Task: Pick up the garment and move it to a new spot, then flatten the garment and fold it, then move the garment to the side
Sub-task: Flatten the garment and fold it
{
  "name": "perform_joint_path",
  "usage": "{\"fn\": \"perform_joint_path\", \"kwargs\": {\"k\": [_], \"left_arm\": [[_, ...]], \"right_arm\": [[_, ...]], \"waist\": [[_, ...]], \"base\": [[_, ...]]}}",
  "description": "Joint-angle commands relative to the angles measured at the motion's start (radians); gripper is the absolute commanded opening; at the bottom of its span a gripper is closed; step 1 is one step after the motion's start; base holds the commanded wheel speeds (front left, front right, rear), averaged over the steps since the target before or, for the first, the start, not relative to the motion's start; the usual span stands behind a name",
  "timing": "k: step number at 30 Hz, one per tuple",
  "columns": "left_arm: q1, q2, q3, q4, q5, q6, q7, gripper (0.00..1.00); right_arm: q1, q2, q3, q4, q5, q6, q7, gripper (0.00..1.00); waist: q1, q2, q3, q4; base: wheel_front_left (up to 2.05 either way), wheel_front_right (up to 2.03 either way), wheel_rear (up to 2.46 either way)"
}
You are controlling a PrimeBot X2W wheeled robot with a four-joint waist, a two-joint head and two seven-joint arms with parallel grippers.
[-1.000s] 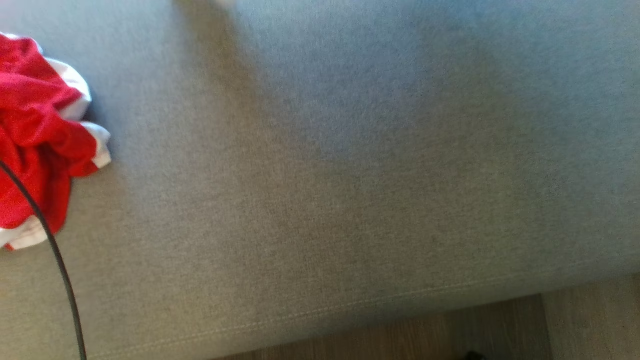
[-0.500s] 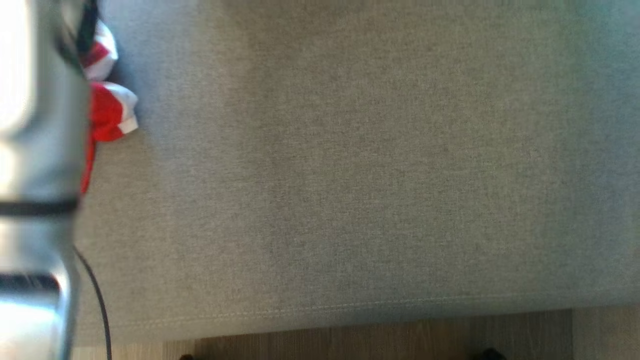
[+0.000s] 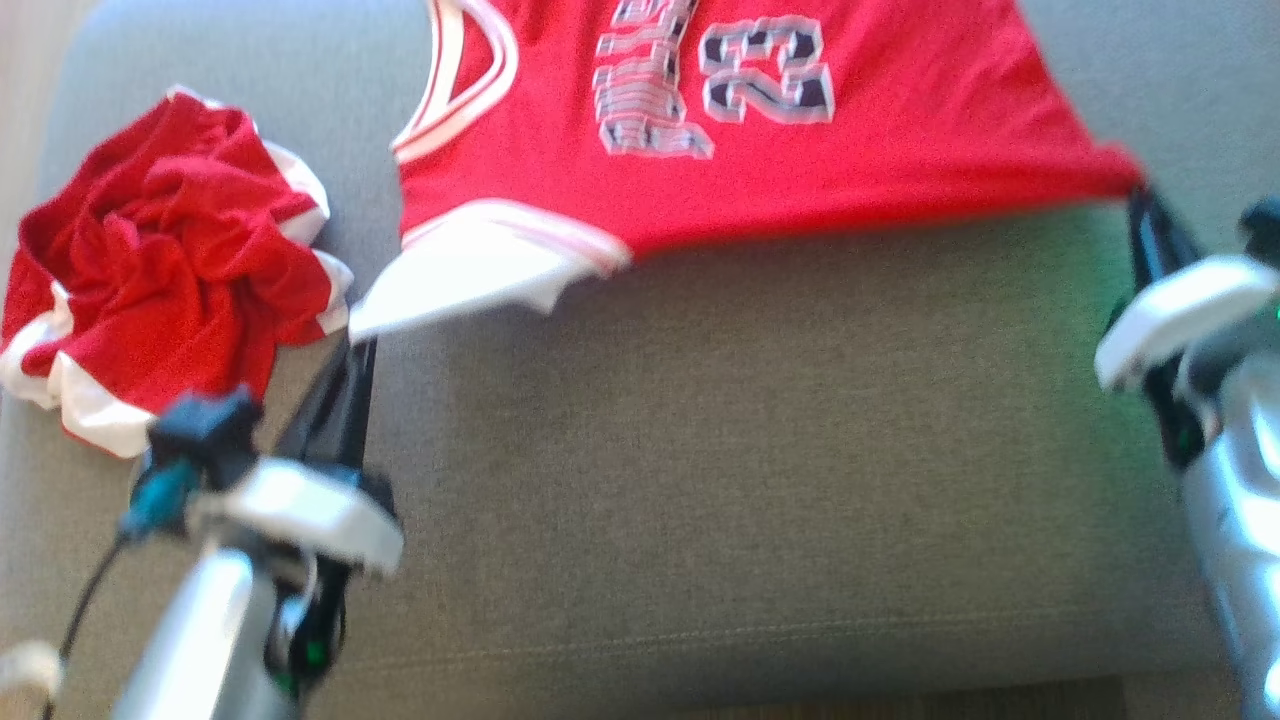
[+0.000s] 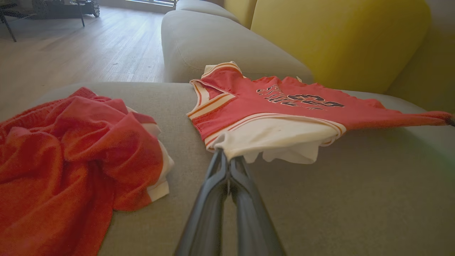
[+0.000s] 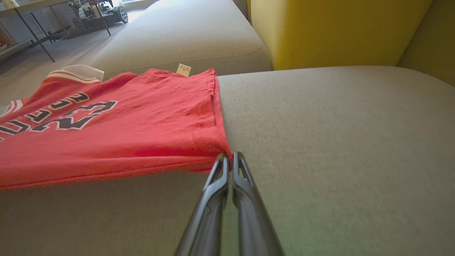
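You are flattening the jersey [image 3: 860, 150], lying taut across the sofa's [image 3: 700, 480] far side. Left fingers [image 4: 215, 185] are pinching its near-left corner, right fingers [image 5: 217, 185] its near-right corner. Next, you are likely lowering both evenly.

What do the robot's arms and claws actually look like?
Both arms have shiny silver forearms ending in white collars. The left gripper and right gripper each have two long, slim, dark fingers. The left wrist carries a dark block with a teal plug and a thin black cable. Green lights glow near both wrists.
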Motion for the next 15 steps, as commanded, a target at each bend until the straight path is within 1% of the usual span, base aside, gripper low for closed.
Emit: {"fn": "perform_joint_path", "kwargs": {"k": [1, 5, 8, 9, 11, 15], "left_arm": [[0.024, 0.038, 0.058, -0.064, -0.014, 0.022, 0.003, 0.00], [0.192, 0.020, 0.067, -0.183, -0.040, 0.078, 0.015, 0.00], [0.296, 0.009, 0.065, -0.269, -0.041, 0.122, 0.021, 0.00], [0.352, 0.007, 0.065, -0.321, -0.036, 0.153, 0.033, 0.00], [0.398, 0.006, 0.056, -0.372, -0.032, 0.176, 0.056, 0.00], [0.449, 0.009, 0.053, -0.472, -0.029, 0.219, 0.113, 0.00]], "right_arm": [[0.043, -0.010, 0.011, -0.047, -0.015, -0.001, -0.012, 0.00], [0.189, 0.002, -0.032, -0.129, -0.041, -0.001, -0.007, 0.00], [0.294, 0.018, -0.068, -0.226, -0.058, -0.001, 0.017, 0.00], [0.367, 0.030, -0.096, -0.306, -0.067, -0.001, 0.057, 0.00], [0.443, 0.045, -0.130, -0.405, -0.068, -0.001, 0.109, 0.00], [0.565, 0.086, -0.200, -0.646, -0.099, -0.001, 0.224, 0.00]], "waist": [[0.0000, -0.0001, -0.053, -0.022], [0.0000, -0.0001, -0.088, -0.027], [0.0000, -0.0001, -0.102, -0.031], [0.0000, -0.0001, -0.106, -0.033], [0.0000, -0.0001, -0.107, -0.031], [0.0000, -0.0001, -0.101, -0.036]], "base": [[0.00, 0.00, 0.00], [0.00, 0.00, 0.00], [0.00, 0.00, 0.00], [0.00, 0.00, 0.00], [0.00, 0.00, 0.00], [0.00, 0.00, 0.00]]}}
